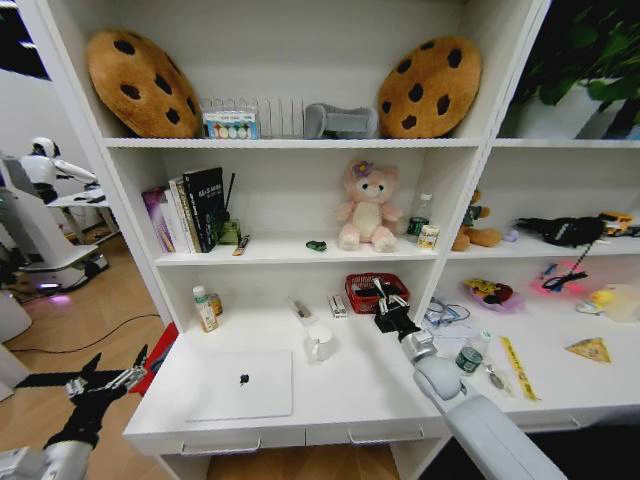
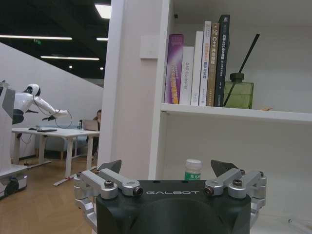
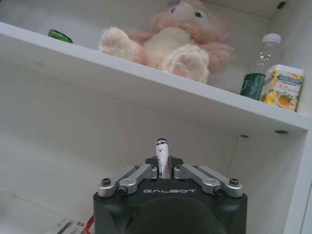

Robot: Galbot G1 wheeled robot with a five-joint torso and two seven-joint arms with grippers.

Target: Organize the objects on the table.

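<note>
The right gripper (image 3: pixel 164 165) is pinching a small white pen (image 3: pixel 162 151) upright between its fingers, hovering at centre frame of the head view above the red basket (image 1: pixel 362 292). The left gripper (image 1: pixel 108 377) is waiting with fingers spread at lower left, off the table (image 1: pixel 340 400). The silver laptop (image 1: pixel 245 388) is lying closed at lower centre.
</note>
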